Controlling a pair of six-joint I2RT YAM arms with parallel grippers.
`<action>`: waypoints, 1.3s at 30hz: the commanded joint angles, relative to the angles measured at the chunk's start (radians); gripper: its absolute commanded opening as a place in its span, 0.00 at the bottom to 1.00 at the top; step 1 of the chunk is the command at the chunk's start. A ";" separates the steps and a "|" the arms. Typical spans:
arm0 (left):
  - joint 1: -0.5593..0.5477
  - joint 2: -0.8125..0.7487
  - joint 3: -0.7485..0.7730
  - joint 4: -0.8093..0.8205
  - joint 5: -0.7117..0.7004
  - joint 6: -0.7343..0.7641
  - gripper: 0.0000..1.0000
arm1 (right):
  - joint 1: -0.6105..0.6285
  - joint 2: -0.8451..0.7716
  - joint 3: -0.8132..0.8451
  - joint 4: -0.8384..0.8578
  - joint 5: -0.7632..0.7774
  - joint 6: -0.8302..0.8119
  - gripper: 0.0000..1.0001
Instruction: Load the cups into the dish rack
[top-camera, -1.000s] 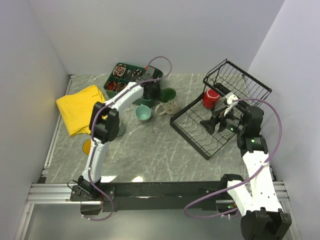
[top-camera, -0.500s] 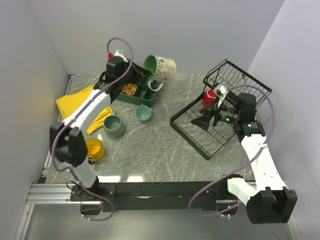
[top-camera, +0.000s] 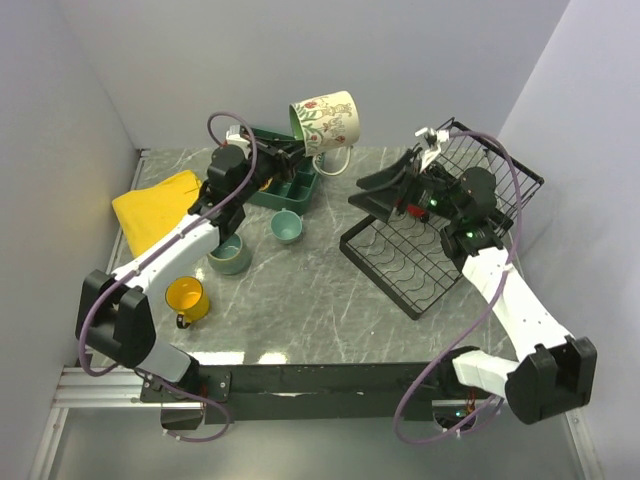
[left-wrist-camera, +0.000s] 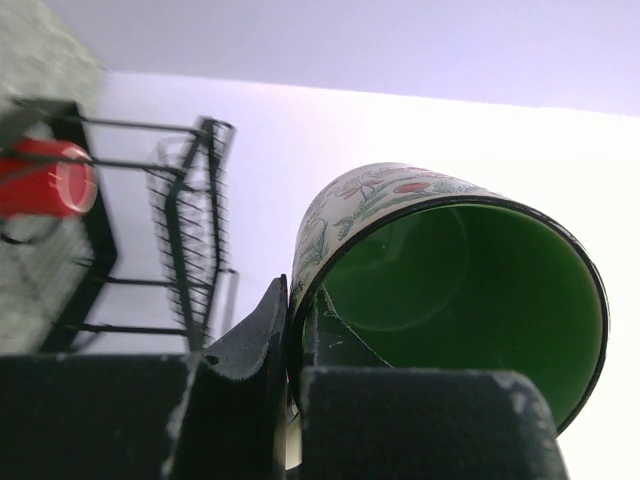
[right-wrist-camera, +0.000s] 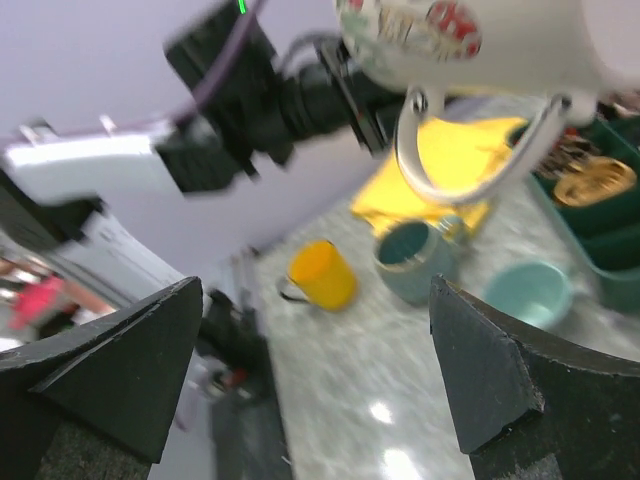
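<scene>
The cream mug (top-camera: 325, 122) is held in the air, its rim pinched between the fingers of the left gripper (top-camera: 294, 141). Against half a second ago it has been carried higher, with its green inside turned back toward the left arm and its handle hanging below. The right gripper (top-camera: 376, 192) has been raised off the rack's base and swung out toward this mug; its fingers are spread wide with nothing between them. The red mug (left-wrist-camera: 45, 180) is seen in the rack, behind the right gripper. The left arm is stretched high over the table (top-camera: 330, 300) with the wrist tipped upward; the right arm is bent at the elbow, its forearm reaching up and leftward. Below the left gripper, the teal mug (top-camera: 287, 226), grey-green mug (top-camera: 230, 253) and yellow mug (top-camera: 186, 296) are seen on the table, beside the tray (top-camera: 292, 186).
</scene>
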 joint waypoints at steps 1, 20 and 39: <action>-0.042 -0.111 0.040 0.274 -0.027 -0.148 0.01 | 0.035 0.038 0.099 0.189 0.017 0.248 1.00; -0.080 -0.183 -0.012 0.292 -0.010 -0.151 0.01 | 0.067 0.113 0.231 0.059 0.030 0.352 1.00; -0.156 -0.143 -0.007 0.351 -0.029 -0.159 0.01 | 0.105 0.184 0.230 0.283 0.025 0.602 0.70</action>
